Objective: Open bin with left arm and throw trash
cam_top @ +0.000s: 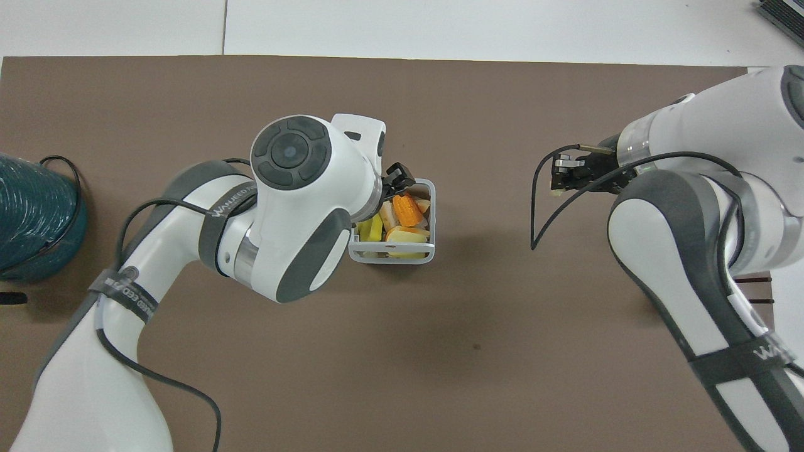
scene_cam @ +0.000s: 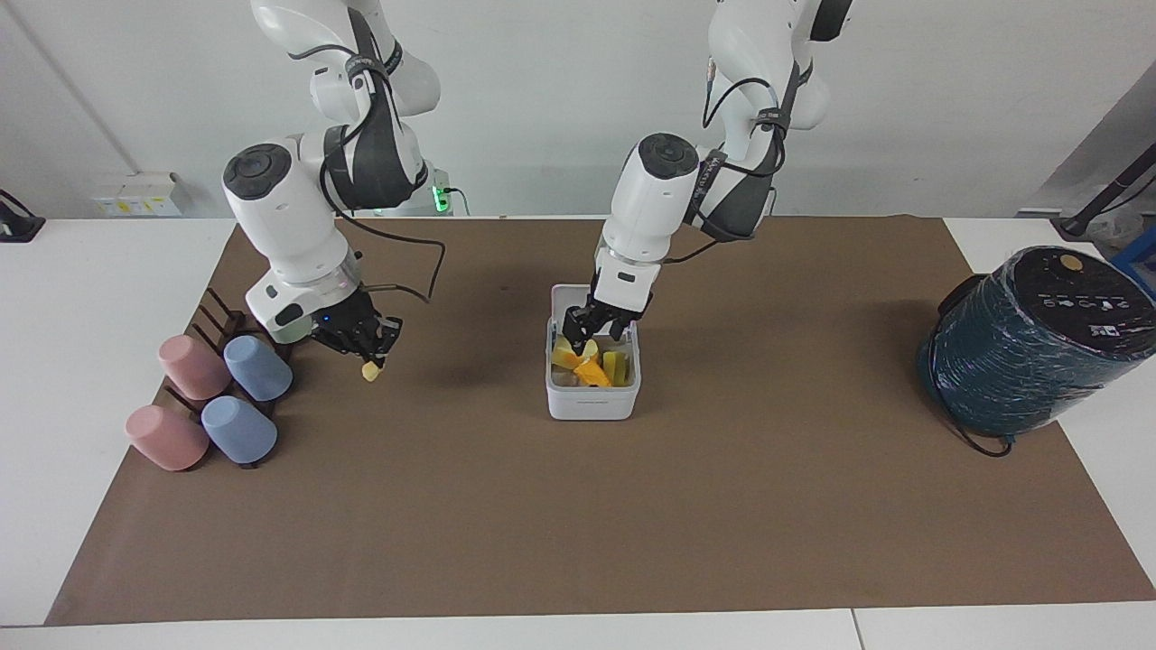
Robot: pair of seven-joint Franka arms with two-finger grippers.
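The white bin (scene_cam: pixel 591 406) stands mid-table on the brown mat with its lid (scene_cam: pixel 567 295) raised on the side nearer the robots. Several yellow and orange trash pieces lie inside it, an orange wedge (scene_cam: pixel 591 374) (cam_top: pixel 406 211) on top. My left gripper (scene_cam: pixel 596 332) (cam_top: pixel 398 179) hangs open just over the bin's inside, holding nothing. My right gripper (scene_cam: pixel 361 348) (cam_top: pixel 563 180) is over the mat beside the cup rack, shut on a pale yellow lump (scene_cam: pixel 370 371) that sticks out below its fingertips.
Pink and blue cups (scene_cam: pixel 226 388) lie on a dark rack at the right arm's end of the table. A big dark-teal wrapped cylinder (scene_cam: pixel 1030 343) (cam_top: pixel 34 213) stands at the left arm's end, with a cable at its foot.
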